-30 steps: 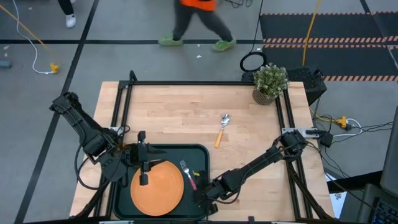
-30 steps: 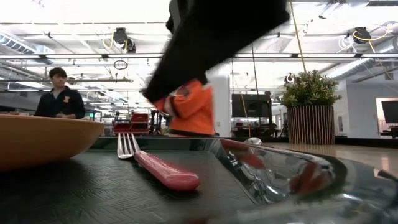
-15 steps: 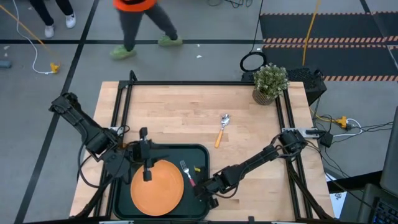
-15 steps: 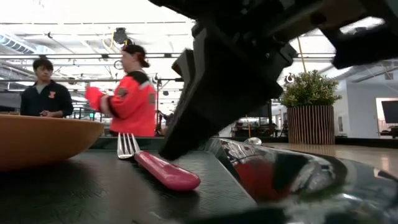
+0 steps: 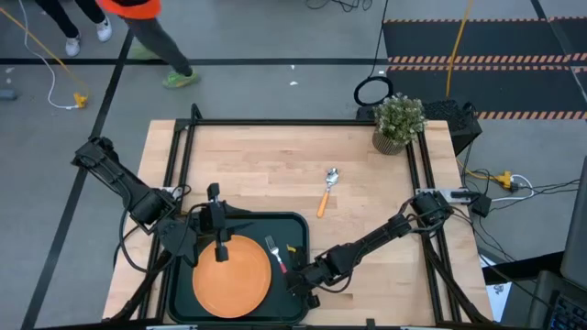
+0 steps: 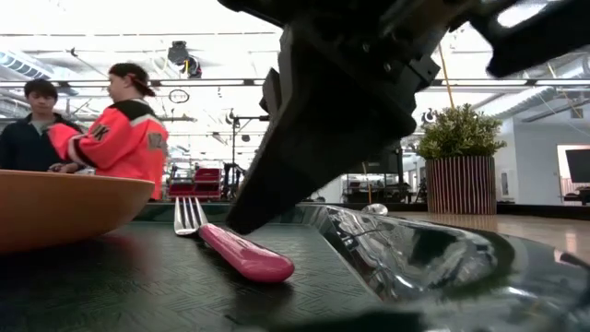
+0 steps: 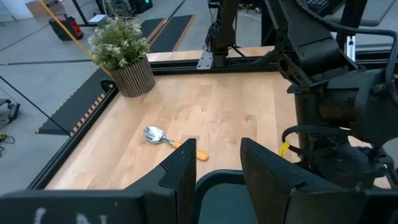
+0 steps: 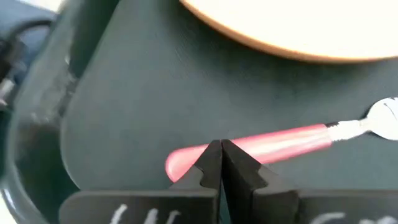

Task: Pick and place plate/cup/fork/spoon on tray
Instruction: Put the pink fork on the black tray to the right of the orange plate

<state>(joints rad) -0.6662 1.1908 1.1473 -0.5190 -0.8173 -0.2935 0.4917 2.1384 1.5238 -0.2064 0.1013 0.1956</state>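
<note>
Right gripper (image 5: pixel 300 290), low over the tray's right part: its two dark, flat-sided fingers (image 8: pixel 210 168) are pressed together with nothing between them, their tips just over the rounded end of the fork (image 8: pixel 261 148). The fork is slim, with a glossy red-pink handle and silver metal tines, and lies flat on the tray (image 5: pixel 295 229) beside the plate (image 5: pixel 231 275). The tray is a dark green-black rectangle with rounded corners, a raised shiny rim and a finely textured floor. The plate is large, round, smooth and orange, resting inside the tray. Left gripper (image 5: pixel 220 249), above the plate's far edge: fingers (image 7: pixel 177 177) apart, holding nothing. The spoon (image 5: pixel 326 192), with silver bowl and orange-yellow handle, lies on the pale wooden table (image 5: pixel 266 165), its handle end close to the tray's far right corner. A potted plant (image 5: pixel 397 122) in a ribbed pot stands at the table's far right corner.
</note>
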